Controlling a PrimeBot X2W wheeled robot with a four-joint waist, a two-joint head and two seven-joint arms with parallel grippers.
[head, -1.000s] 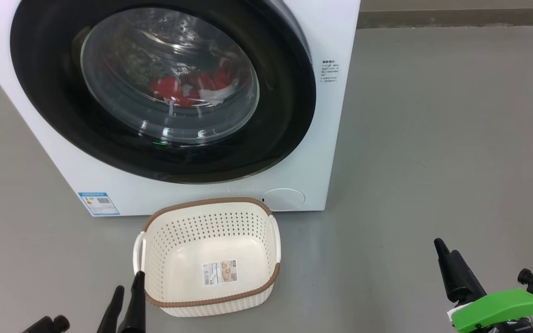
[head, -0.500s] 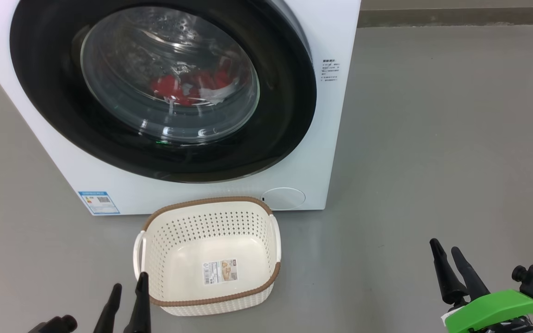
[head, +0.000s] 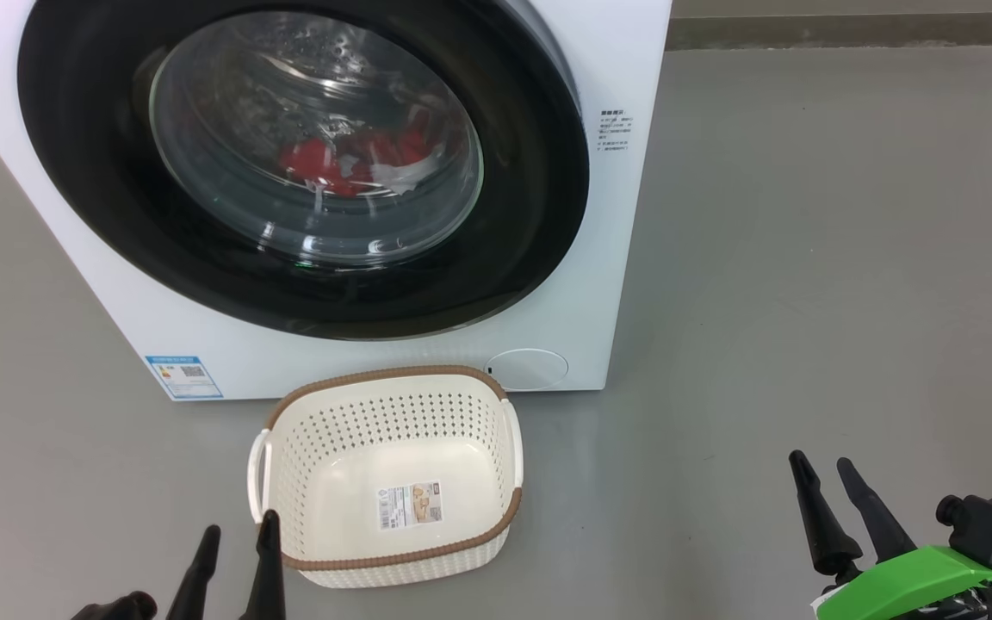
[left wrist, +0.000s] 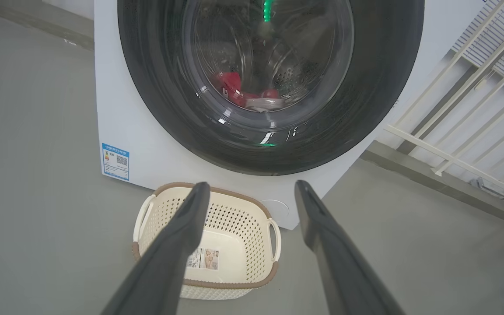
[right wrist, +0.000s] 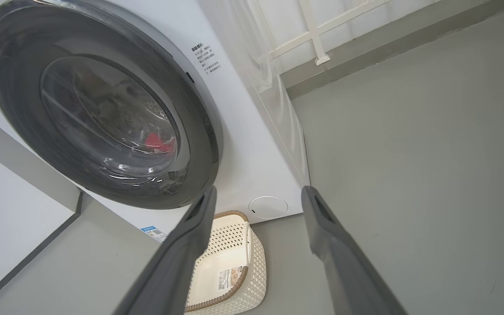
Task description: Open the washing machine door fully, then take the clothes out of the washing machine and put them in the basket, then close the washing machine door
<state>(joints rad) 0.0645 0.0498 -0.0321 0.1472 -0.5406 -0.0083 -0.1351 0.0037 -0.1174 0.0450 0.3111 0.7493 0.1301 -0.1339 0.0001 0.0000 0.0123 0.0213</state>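
Observation:
The white washing machine [head: 608, 258] stands ahead with its door [head: 91, 189], black rim and clear glass bowl, lying over the drum opening. Red clothes [head: 341, 164] with a white band show through the glass, also in the left wrist view [left wrist: 234, 85] and the right wrist view [right wrist: 158, 142]. The cream basket [head: 384, 374] with its brown rim sits on the floor before the machine, nothing in it but a sticker. My left gripper [head: 239, 523] is open just left of the basket's near corner. My right gripper [head: 821, 461] is open over bare floor, far right of the basket.
Grey floor [head: 806, 258] spreads to the right of the machine. A blue label [head: 183, 376] and a round white cap [head: 526, 370] mark the machine's lower front. A white railing [left wrist: 453, 131] runs along the wall beside the machine.
Both grippers have turned a little in the head view. The right one has also slid slightly left. The door, clothes and basket have not moved.

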